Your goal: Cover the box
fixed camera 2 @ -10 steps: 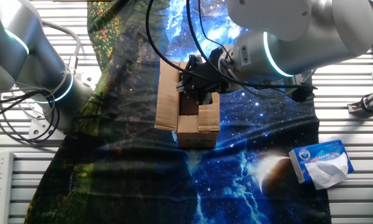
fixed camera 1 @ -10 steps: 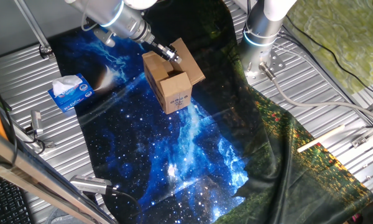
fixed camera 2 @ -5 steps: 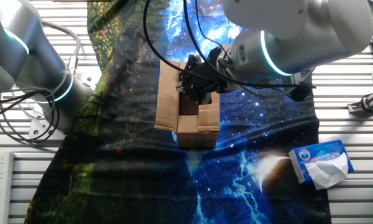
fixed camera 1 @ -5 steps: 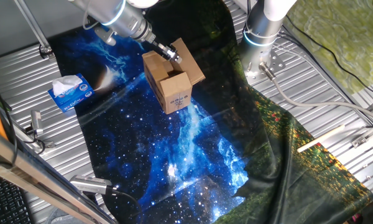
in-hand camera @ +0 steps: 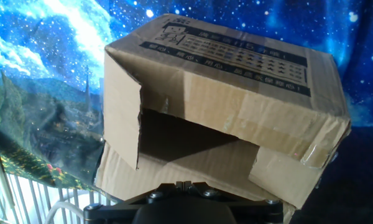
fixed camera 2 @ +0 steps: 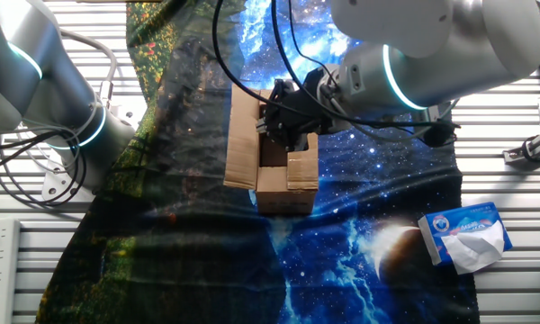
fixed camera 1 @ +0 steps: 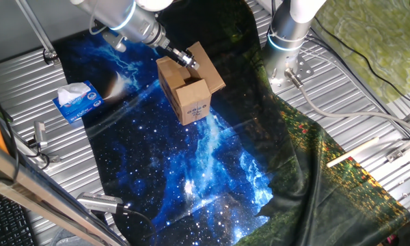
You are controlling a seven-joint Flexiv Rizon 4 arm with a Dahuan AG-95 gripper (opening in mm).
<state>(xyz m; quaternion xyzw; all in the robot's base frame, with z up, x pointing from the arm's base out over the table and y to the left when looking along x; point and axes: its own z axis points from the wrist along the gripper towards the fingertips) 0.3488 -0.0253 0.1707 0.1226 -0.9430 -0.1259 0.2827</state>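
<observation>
The box [fixed camera 1: 190,98] is a small brown cardboard carton standing on a starry blue cloth [fixed camera 1: 191,171], with a printed label on its near side. One long flap [fixed camera 2: 243,144] lies folded outward and the other leans inward; the short flaps lean inward over the dark opening [in-hand camera: 186,134]. My gripper [fixed camera 1: 188,59] is at the carton's top edge, over the opening [fixed camera 2: 283,126]. In the hand view the two fingertips [in-hand camera: 183,184] sit pressed together, shut, with nothing visible between them, just above the outward flap.
A blue and white tissue box [fixed camera 1: 78,101] lies on the cloth's edge [fixed camera 2: 466,236]. A second robot arm's base [fixed camera 1: 287,34] stands on the slatted metal table [fixed camera 2: 67,108]. A white stick [fixed camera 1: 352,152] lies on the dark cloth at the right.
</observation>
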